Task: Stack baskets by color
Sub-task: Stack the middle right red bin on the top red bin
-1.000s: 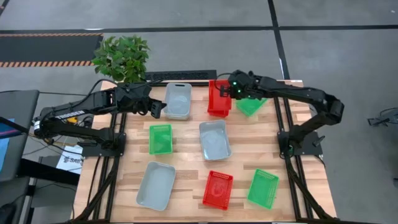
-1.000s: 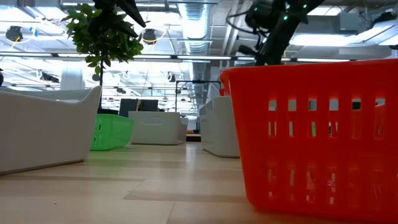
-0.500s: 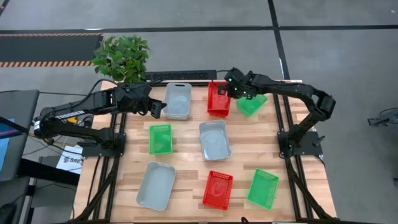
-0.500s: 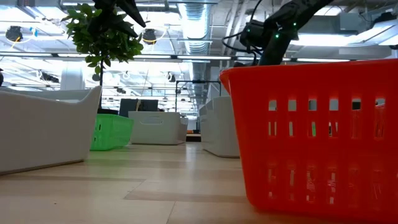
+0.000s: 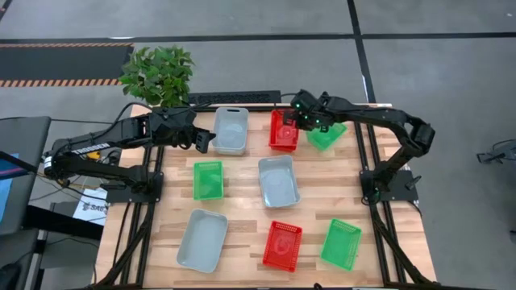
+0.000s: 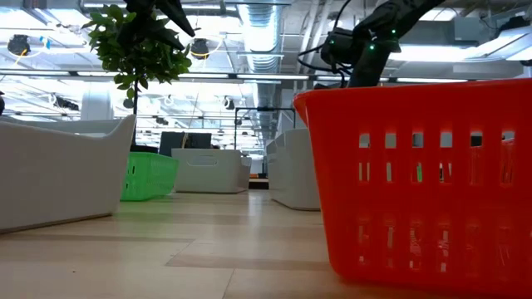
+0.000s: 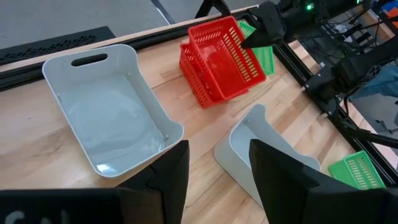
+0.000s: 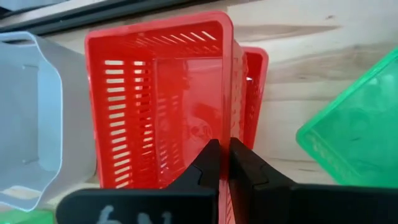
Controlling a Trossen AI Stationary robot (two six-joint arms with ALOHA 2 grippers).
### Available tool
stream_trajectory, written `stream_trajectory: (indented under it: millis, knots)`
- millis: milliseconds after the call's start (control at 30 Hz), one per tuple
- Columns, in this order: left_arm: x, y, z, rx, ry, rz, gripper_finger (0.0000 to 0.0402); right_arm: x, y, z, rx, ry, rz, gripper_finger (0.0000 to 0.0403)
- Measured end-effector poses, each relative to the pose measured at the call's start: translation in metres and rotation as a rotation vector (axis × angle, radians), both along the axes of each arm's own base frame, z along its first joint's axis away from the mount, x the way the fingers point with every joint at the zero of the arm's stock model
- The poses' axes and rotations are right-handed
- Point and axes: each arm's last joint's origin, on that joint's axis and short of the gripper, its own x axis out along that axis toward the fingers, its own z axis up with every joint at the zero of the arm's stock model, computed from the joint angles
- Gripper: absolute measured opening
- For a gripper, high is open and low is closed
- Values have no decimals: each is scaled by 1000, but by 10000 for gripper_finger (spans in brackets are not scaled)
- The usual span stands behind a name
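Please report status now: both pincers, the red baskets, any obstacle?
Right pincer pinching wall of upper red mesh plastic basket, nested askew in second red basket. Left pincer open, idle near pale grey-blue plastic tray. Nothing blocking.

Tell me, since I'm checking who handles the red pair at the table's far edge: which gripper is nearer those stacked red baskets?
The right. The right gripper is at the upper red basket's wall, fingers pinching it. The left gripper waits beyond the grey basket, apart from it.

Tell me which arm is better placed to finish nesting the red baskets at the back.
Right. The right gripper pinches the upper red basket's wall; the left gripper hangs open beside a grey basket.
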Motion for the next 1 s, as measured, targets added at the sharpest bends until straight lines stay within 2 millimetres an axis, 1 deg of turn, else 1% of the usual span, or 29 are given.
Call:
stream_trajectory:
  millis: [133, 533, 667, 733, 833, 900, 1000]
  knots:
    - [0, 0, 0, 0, 0, 0, 155, 0, 0, 0, 0, 0, 0, 45]
    - [0, 0, 0, 0, -1, 0, 155, 1, 1, 0, 9, -9, 8, 124]
    - [0, 0, 0, 0, -1, 0, 155, -1, -1, 1, -20, 19, 69, 146]
    - [0, 0, 0, -1, -1, 0, 155, -6, 0, 6, -27, 25, 79, 151]
    - [0, 0, 0, 0, -1, 0, 155, -13, 8, 19, -64, 35, 91, 149]
    - [0, 0, 0, 0, -1, 1, 155, -17, 13, 20, -64, 84, 85, 140]
    - [0, 0, 0, 0, -1, 1, 155, -14, 14, 19, -78, 87, 115, 125]
